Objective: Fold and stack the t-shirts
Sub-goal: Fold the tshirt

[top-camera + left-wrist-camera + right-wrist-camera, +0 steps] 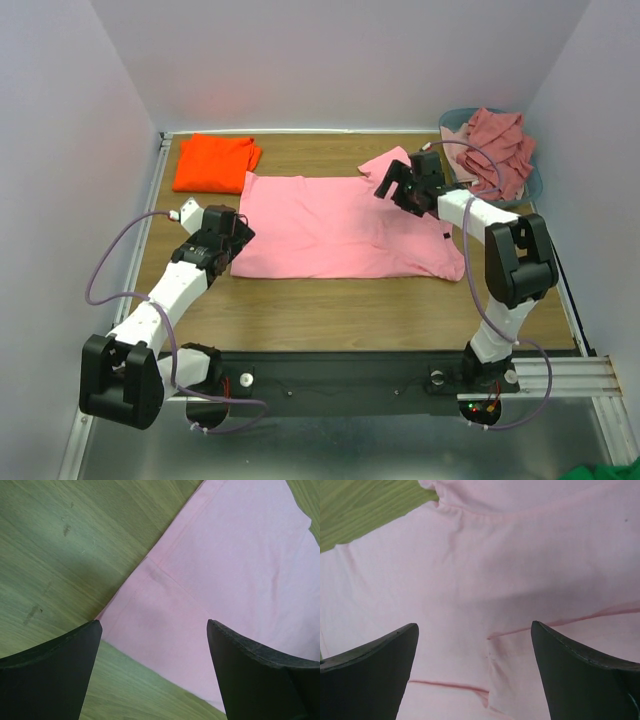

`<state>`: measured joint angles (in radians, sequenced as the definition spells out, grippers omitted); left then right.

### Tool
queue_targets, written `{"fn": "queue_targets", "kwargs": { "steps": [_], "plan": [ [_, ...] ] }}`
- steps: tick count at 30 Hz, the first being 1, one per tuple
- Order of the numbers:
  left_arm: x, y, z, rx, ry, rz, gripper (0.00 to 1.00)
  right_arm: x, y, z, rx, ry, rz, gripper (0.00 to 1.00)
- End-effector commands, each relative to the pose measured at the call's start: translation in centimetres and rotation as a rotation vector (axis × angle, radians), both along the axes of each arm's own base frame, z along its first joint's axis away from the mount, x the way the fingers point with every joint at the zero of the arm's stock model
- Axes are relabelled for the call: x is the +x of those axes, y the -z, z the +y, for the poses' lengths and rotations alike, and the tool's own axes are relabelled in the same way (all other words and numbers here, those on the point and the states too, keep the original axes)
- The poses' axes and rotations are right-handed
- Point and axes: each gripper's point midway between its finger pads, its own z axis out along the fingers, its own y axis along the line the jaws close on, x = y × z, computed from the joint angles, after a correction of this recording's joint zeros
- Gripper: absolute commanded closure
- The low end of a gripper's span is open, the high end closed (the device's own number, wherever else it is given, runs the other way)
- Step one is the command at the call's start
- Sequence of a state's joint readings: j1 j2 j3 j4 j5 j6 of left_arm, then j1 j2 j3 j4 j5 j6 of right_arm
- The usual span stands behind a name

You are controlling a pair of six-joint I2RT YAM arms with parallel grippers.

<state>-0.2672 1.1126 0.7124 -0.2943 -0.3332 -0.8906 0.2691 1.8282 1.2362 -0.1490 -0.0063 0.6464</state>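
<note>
A light pink t-shirt (340,225) lies spread flat across the middle of the table. My left gripper (240,232) is open and empty over its left edge; the left wrist view shows the shirt's hem corner (150,610) between the fingers. My right gripper (392,184) is open and empty above the shirt's far right sleeve; the right wrist view shows pink cloth with seams (490,640) below it. A folded orange-red t-shirt (214,162) lies at the far left. Dusty rose t-shirts (500,148) are heaped in a tub at the far right.
The grey-blue plastic tub (452,120) stands in the far right corner. White walls close the table on three sides. A metal rail (160,190) runs along the left edge. Bare wood (350,310) lies between the pink shirt and the arm bases.
</note>
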Motion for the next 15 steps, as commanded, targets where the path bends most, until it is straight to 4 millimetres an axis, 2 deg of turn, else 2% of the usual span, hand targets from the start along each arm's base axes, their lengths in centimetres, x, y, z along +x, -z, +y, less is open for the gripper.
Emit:
{"fn": "queue_targets", "kwargs": {
  "steps": [1,2,3,5,6,8,9,10,12,13,15],
  "plan": [
    [-0.1,-0.8,0.3,0.015,0.003,-0.020,0.02,0.7,-2.4,-2.0,-0.093,0.048,-0.075,0.00],
    [0.0,-0.8,0.2,0.013,0.006,-0.023,0.02,-0.2,-1.9,-2.5,-0.109,0.046,-0.062,0.00],
    [0.0,-0.8,-0.1,0.003,0.017,-0.025,0.02,-0.8,-3.2,-2.5,-0.100,0.041,-0.088,0.00],
    [0.5,-0.8,-0.6,-0.013,0.038,-0.043,0.02,-2.4,-3.1,-2.5,-0.089,0.016,-0.078,0.00],
    [0.7,-0.7,-1.2,-0.033,0.064,-0.045,0.02,-4.0,-1.9,-2.5,-0.082,0.002,-0.045,0.00],
    [1.5,-0.6,-2.6,-0.072,0.119,-0.061,0.01,-6.2,-2.0,-2.2,-0.049,-0.034,-0.037,0.00],
    [1.7,-0.4,-3.2,-0.084,0.142,-0.061,0.02,-7.1,-1.6,-2.5,-0.050,-0.033,-0.027,0.00],
    [2.4,-0.2,-4.2,-0.106,0.184,-0.063,0.02,-8.8,-0.5,-3.0,-0.057,-0.034,-0.002,0.00],
    [3.1,0.2,-5.1,-0.117,0.216,-0.060,0.02,-10.4,0.6,-3.4,-0.062,-0.029,0.024,0.00],
    [3.4,1.3,-5.5,-0.117,0.230,-0.029,0.02,-11.5,1.8,-3.9,-0.073,-0.021,0.051,0.00],
    [4.0,2.0,-6.9,-0.141,0.295,-0.024,0.02,-12.4,2.6,-4.3,-0.074,0.004,0.071,0.00]
  ]
}}
